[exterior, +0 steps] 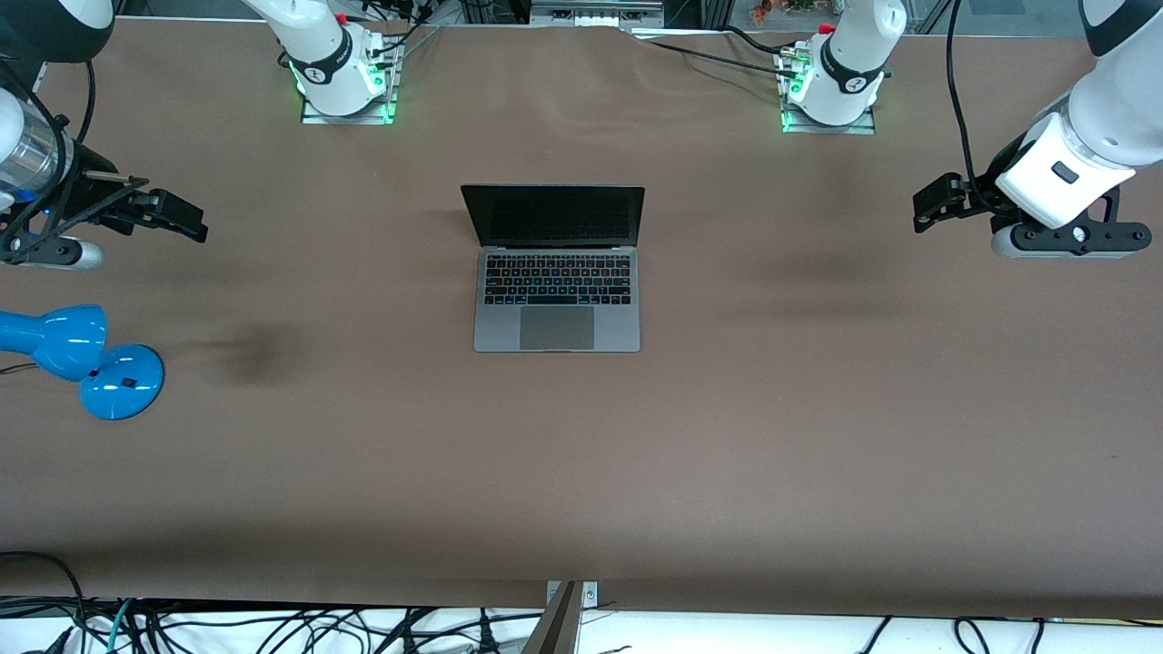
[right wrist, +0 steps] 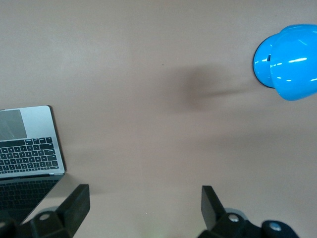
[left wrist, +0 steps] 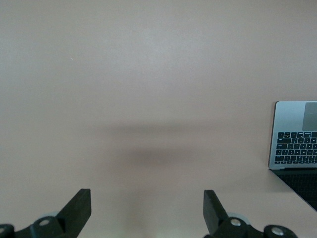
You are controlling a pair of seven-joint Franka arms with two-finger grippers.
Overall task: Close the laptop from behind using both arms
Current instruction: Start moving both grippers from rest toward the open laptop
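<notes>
The laptop (exterior: 556, 272) is shown open at the table's middle, its screen raised toward the robots' bases at 12 o'clock. The left gripper (exterior: 929, 207) is held at 3 o'clock of it, the right gripper (exterior: 182, 218) at 9 o'clock; both are empty with fingers apart, about equally distant.

Just a shiny blue desk lamp (exterior: 86, 359) sitting on the brown table (exterior: 727, 436), down at the right arm's end.
</notes>
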